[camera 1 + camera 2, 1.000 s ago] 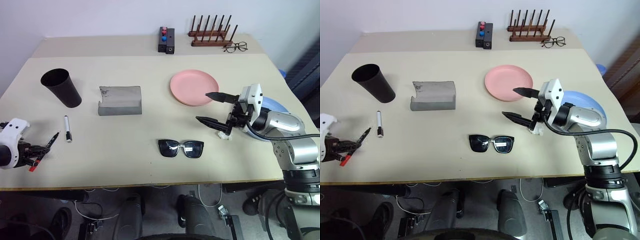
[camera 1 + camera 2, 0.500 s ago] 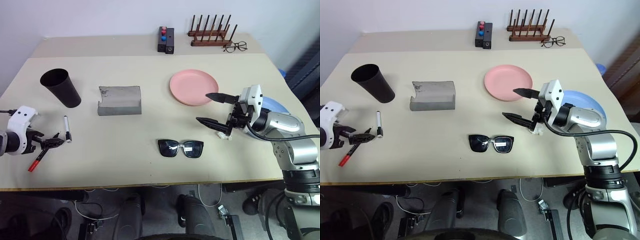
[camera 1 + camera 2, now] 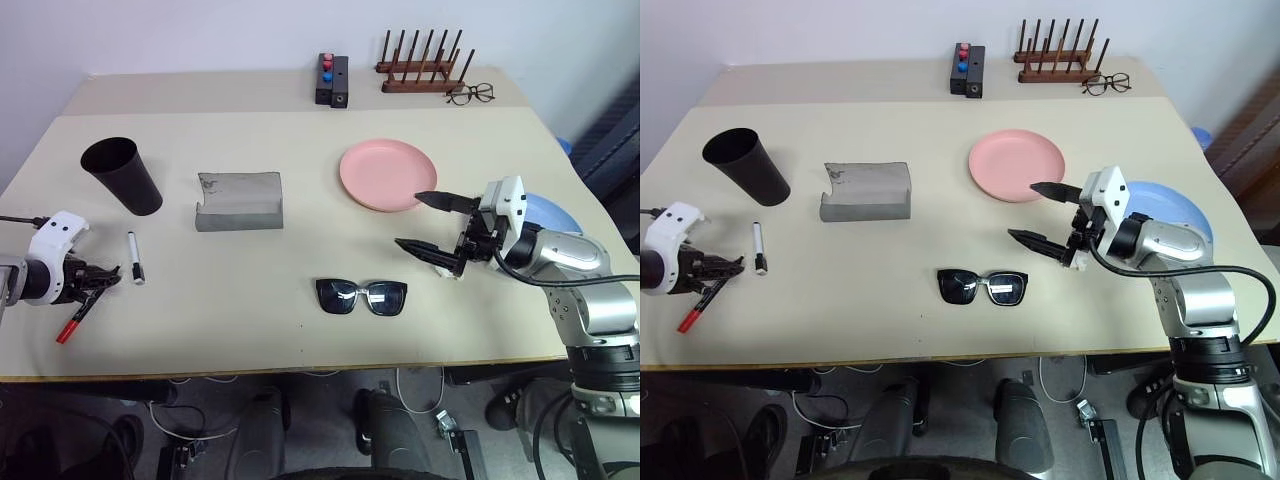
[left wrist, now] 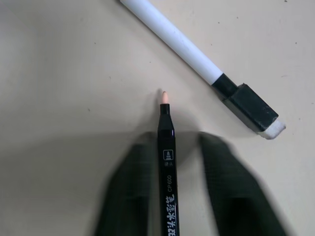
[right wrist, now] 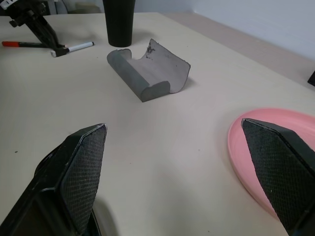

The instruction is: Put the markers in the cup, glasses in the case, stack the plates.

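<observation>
My left gripper (image 3: 108, 275) is low over the table's left front, closing on a dark marker (image 4: 166, 147) with a pale tip and a red end (image 3: 64, 335); the marker runs between its fingers. A white marker (image 3: 134, 257) with a black cap lies just beyond it. Further back stands the black cup (image 3: 125, 175), with the grey case (image 3: 240, 200) lying open beside it. The black sunglasses (image 3: 362, 296) lie near the front middle. My right gripper (image 3: 410, 220) hovers open between the pink plate (image 3: 388, 175) and the sunglasses. The blue plate (image 3: 1170, 205) lies behind that arm.
Along the back edge stand a wooden rack (image 3: 425, 70) of dark pegs, clear spectacles (image 3: 470, 95) and a black box (image 3: 333, 80) with red and blue buttons. The table's front edge runs close to my left gripper.
My left gripper moved a little away from the table's front edge, toward the white marker; its fingers opened, then began closing around the dark marker. The right gripper stayed open in place.
</observation>
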